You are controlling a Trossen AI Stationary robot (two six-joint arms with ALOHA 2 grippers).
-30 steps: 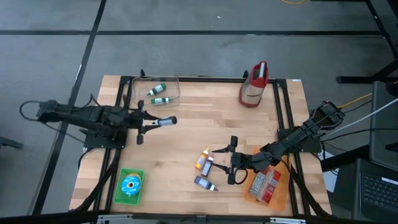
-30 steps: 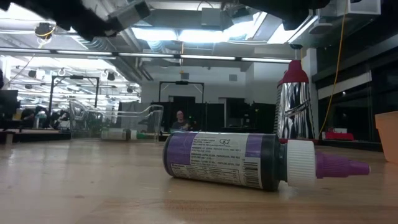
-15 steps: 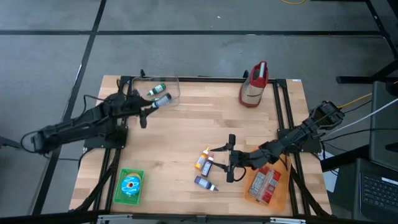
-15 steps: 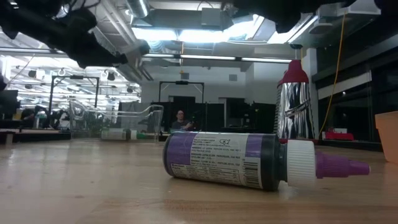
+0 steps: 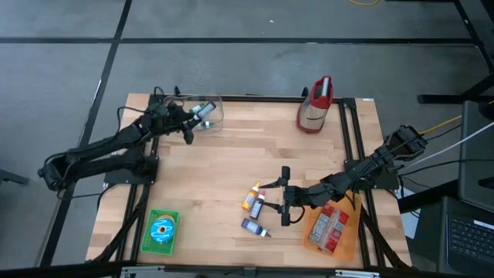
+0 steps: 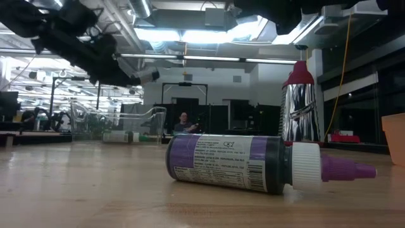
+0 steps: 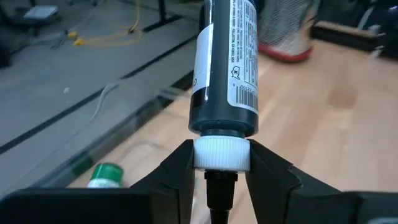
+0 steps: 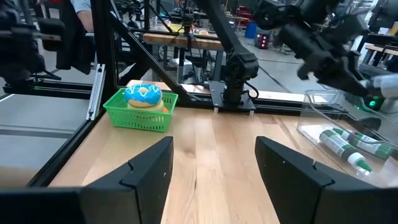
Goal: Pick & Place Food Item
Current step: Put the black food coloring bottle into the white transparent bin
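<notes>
My left gripper (image 5: 191,120) is shut on a dark bottle with a white label and white cap (image 7: 227,62). It holds the bottle over the clear container (image 5: 207,116) at the table's far left. A green-capped bottle (image 7: 102,175) lies in that container. In the low view the arm and bottle (image 6: 149,75) hang above the container (image 6: 117,123). My right gripper (image 5: 284,198) stands open just right of several small bottles (image 5: 253,202) lying on the table. A purple bottle (image 6: 247,163) lies on its side nearer the front edge. My left gripper pinches the bottle's white cap (image 7: 221,154) between its two fingers. The fingers come from the table's near left, slanting slightly down. The bottle's body sticks out ahead of them, in line with the fingers. It is lifted clear above the container.
A silver bag with a red top (image 5: 316,104) stands at the far right. A green basket with a blue doughnut (image 5: 162,230) sits at the near left. An orange tray with a red packet (image 5: 332,228) lies at the near right, beside my right arm.
My left gripper has swung from the table's left middle toward the far edge and sunk a little, carrying the bottle. It now hangs over the clear container. The bottle, which pointed toward the right edge, now slants toward the far right.
</notes>
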